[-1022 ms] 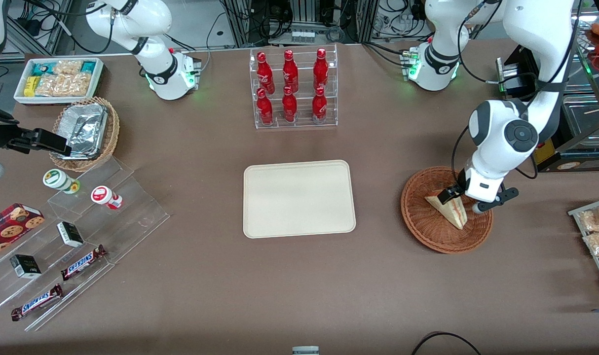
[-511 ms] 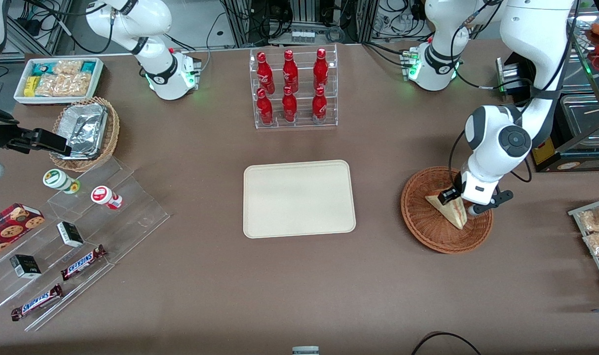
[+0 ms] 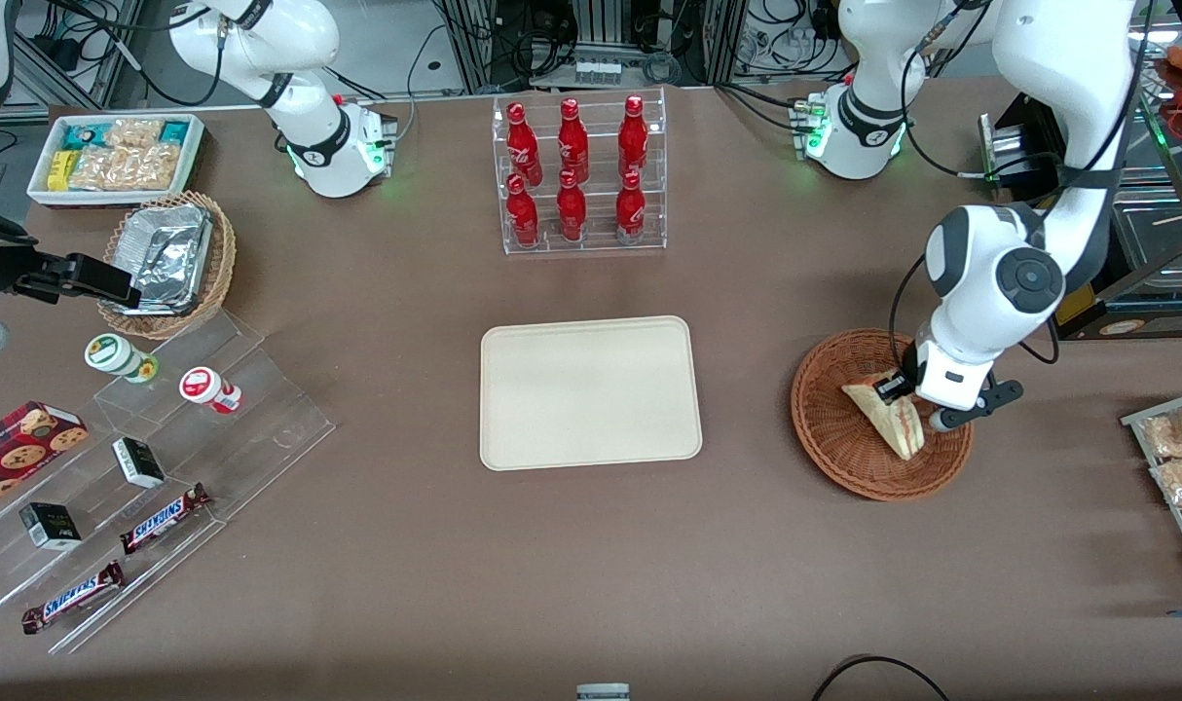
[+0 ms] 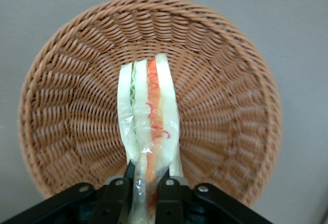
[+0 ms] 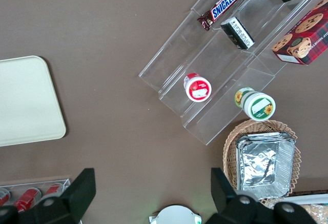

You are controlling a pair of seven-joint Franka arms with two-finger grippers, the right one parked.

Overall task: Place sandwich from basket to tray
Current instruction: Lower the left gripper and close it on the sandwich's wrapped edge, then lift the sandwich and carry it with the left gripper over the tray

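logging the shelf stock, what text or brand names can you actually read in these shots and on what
"SNICKERS": upper candy bar on the clear stepped shelf.
"SNICKERS": lower candy bar, nearest the front camera.
Red bottles, cookie box, small dark boxes: print too small to read.
Sandwich in the pincer: no text.

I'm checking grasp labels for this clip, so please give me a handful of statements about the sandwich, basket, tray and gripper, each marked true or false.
1. The gripper is shut on the sandwich. True.
2. The sandwich lies on the tray. False: it is over the basket, and the tray holds nothing.
3. The sandwich's red and green filling shows on its cut edge in the wrist view. True.
4. The basket holds silver foil containers. False: those sit in a lighter wicker basket toward the parked arm's end of the table.
5. The tray stands nearer the front camera than the rack of red bottles. True.
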